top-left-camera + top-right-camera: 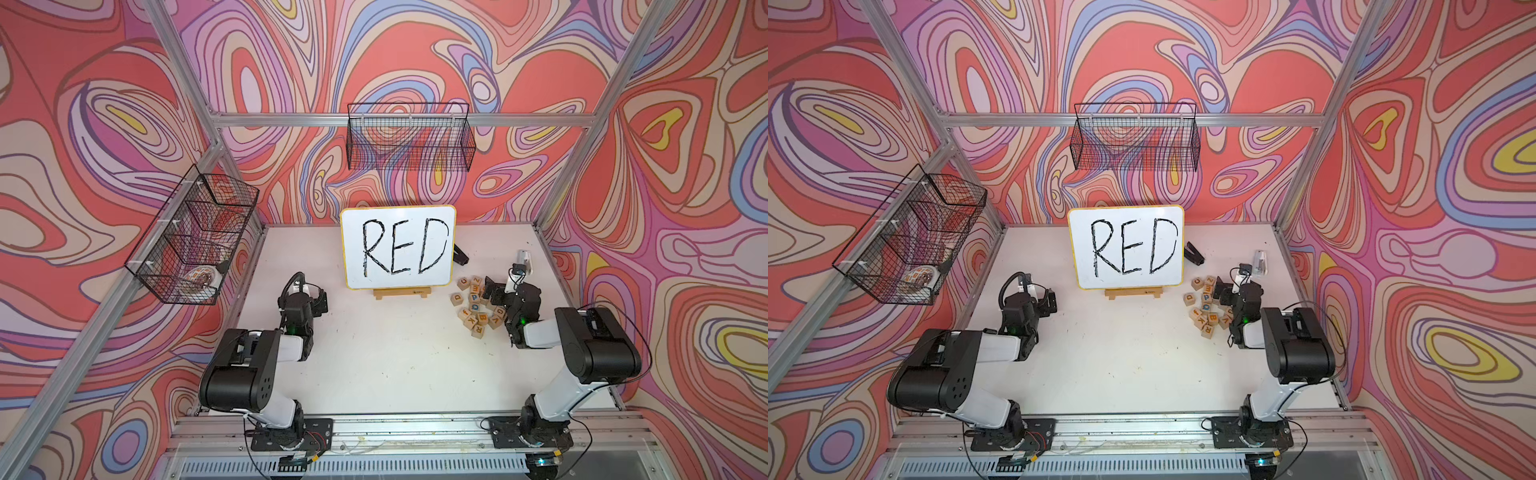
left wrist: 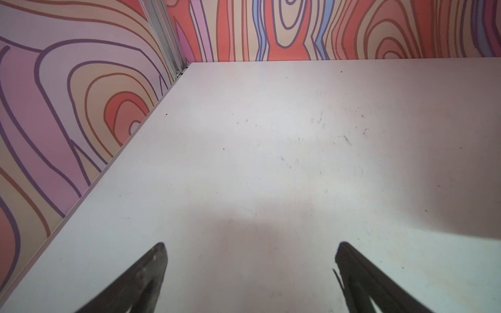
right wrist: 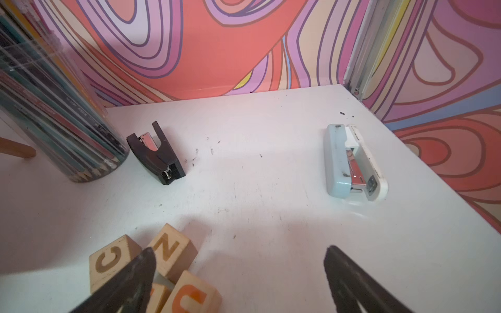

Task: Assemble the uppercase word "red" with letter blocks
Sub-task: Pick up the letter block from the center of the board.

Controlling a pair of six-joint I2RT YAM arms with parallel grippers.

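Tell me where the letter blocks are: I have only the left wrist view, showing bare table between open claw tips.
Observer: The letter blocks lie heaped at the right side of the table.
Operator: Is the right claw holding one?
Observer: No; the right claw stands open and empty at the heap's edge, near the C block and N block.
Operator: Any word laid out?
Observer: None; the R block and D block lie in the heap.

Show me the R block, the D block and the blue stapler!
R block [image 1: 478, 330]: in a top view, on its top face with the letter.
D block [image 1: 457, 297]: in a top view, on its lettered top face.
blue stapler [image 3: 334, 162]: in the right wrist view, on its blue body.
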